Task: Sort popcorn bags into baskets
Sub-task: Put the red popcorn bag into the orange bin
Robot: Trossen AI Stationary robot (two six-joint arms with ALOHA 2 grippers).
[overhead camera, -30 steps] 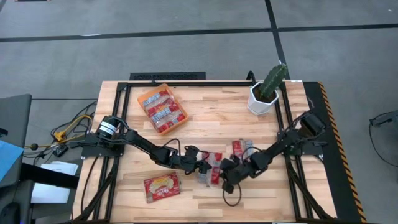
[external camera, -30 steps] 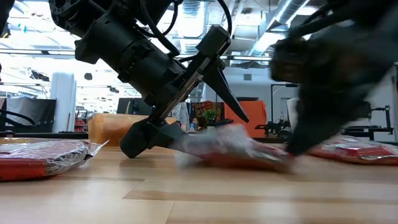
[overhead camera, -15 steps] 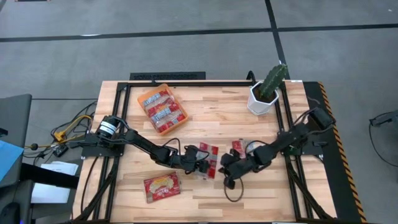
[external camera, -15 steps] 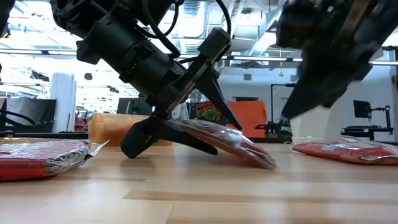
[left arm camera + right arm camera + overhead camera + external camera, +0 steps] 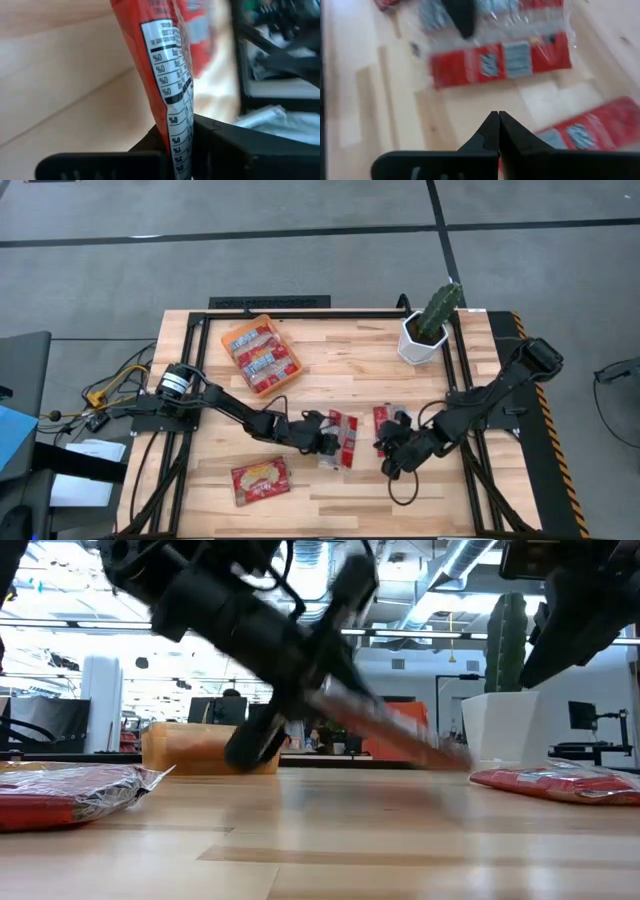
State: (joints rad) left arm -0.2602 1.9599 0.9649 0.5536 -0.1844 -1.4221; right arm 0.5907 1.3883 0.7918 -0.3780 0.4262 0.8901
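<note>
Red plastic with a white nutrition panel fills my left wrist view: a popcorn bag [image 5: 167,95] pinched between the fingers of my left gripper [image 5: 325,442], which are pressed tight on its lower edge. A second ago this bag lay flat on the wood under my fingers; half a second ago one end had tipped up; now it is clear of the table [image 5: 340,375] and slanting in the air, so the pick has worked and I judge the carry to the orange basket [image 5: 230,330] comes next. The basket sits well off behind my left gripper, already holding several bags.

My right gripper [image 5: 397,459] has pulled back from the bag it was steadying and hangs empty just beside me, its fingers pressed together. Below it lies another bag, cut off at the edge of my right wrist view. A yellow-centred bag [image 5: 260,478] lies apart, nearer my left arm's base side. A potted cactus [image 5: 430,325] stands far beyond my right gripper.

In the low view my left gripper and its bag are smeared by motion, so I cannot tell how firmly the bag hangs. How many bags lie under my arms is hidden.
</note>
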